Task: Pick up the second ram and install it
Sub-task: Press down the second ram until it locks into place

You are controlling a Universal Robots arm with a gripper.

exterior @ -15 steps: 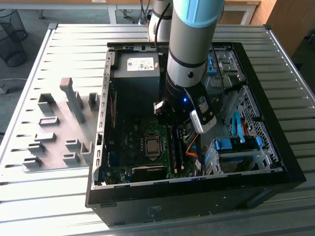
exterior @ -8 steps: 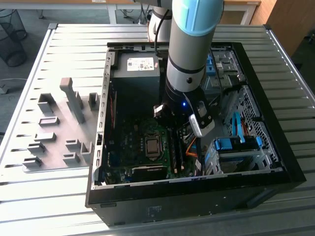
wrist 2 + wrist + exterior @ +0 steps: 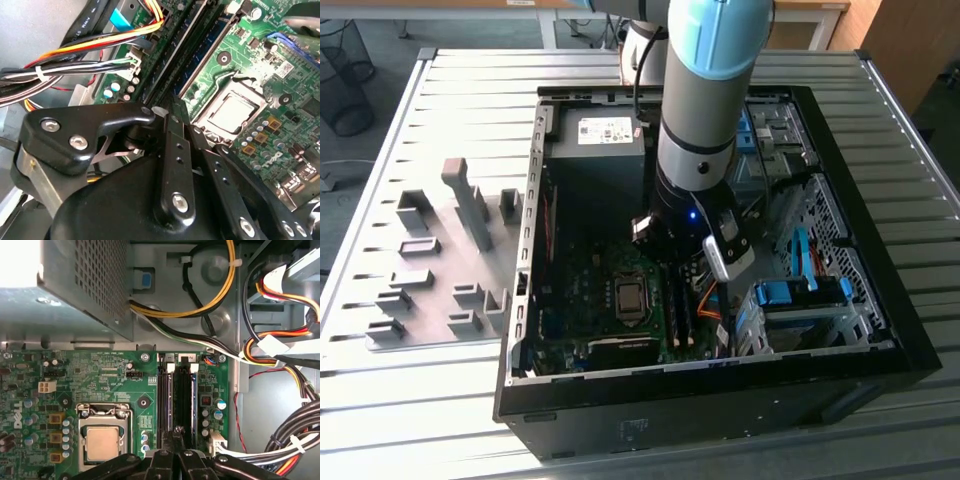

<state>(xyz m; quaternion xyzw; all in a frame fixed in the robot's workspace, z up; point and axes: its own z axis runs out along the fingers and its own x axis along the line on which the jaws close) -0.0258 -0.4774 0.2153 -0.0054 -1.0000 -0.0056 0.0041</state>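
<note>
Inside the open computer case (image 3: 880,300), the pincer (image 3: 176,437) hovers clenched, fingertips together, directly over the memory slots (image 3: 175,395) beside the CPU socket (image 3: 102,440). The second ram (image 3: 165,397) appears seated there. Press straight down, evenly, aligned with the slot.

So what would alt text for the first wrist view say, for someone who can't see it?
The black gripper sits low over two dark memory slots on a green motherboard, its fingers close together. A silver processor socket lies beside them, with bundled cables alongside.

Lab: robot arm (image 3: 705,110), slatted bench (image 3: 470,90)
</note>
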